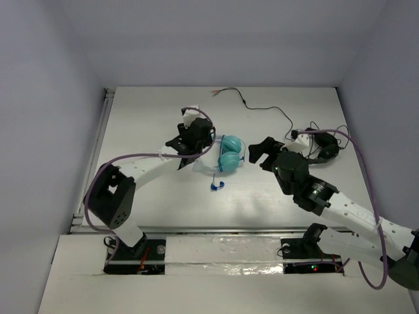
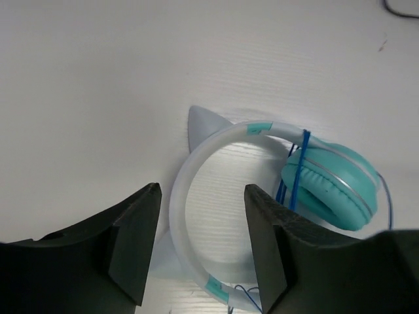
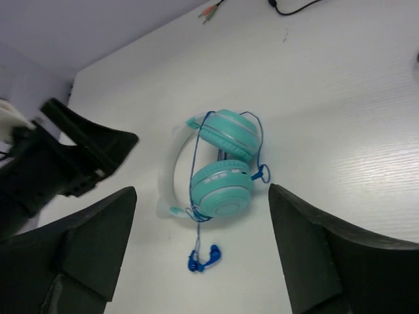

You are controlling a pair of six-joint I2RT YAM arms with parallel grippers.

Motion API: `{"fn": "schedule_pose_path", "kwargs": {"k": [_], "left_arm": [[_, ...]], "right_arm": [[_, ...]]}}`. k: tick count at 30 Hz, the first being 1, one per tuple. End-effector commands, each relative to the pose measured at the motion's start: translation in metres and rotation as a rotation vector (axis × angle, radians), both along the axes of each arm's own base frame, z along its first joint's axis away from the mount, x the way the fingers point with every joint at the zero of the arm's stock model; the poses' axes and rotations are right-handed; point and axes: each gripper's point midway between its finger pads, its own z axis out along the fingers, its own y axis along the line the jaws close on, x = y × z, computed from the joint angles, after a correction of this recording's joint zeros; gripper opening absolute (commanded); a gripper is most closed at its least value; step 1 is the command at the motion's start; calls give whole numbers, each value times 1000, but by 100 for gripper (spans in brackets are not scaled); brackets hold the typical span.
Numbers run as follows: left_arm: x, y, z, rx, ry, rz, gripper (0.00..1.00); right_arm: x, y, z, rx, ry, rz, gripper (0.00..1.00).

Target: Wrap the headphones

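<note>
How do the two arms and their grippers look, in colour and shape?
The left arm and right arm have white links, black joints, and a purple cable looping alongside each. The left gripper and right gripper are black, with broad wedge-shaped fingers.

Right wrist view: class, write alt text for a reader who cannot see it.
Teal headphones lie on a white table, the thin cable of blue earbuds looped around them and the earbuds lying below. The right pincer hangs open above them, dark in both lower corners.
</note>
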Motion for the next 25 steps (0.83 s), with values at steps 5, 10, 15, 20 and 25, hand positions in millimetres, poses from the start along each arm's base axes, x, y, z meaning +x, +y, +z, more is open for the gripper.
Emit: {"fn": "schedule_pose_path", "kwargs": {"k": [5,10,15,20,25], "left_arm": [[-29,14,137,-216,-254,-61,64],[-63,25,188,-305,-351,-150,75],[-95,50,216,-283,-390,-187,91],[-115,63,219,-236,-383,-228,99],[-128,79,202,-214,-393,-214,99]], "right_arm": [[-13,-25,42,-52,-56,-10,100],[-18,-27,41,-121,9,14,100],[-30,-39,53,0,22,-29,100],[-38,-48,63,31,11,-38,100],[-40,-52,63,43,1,-49,100]]}}
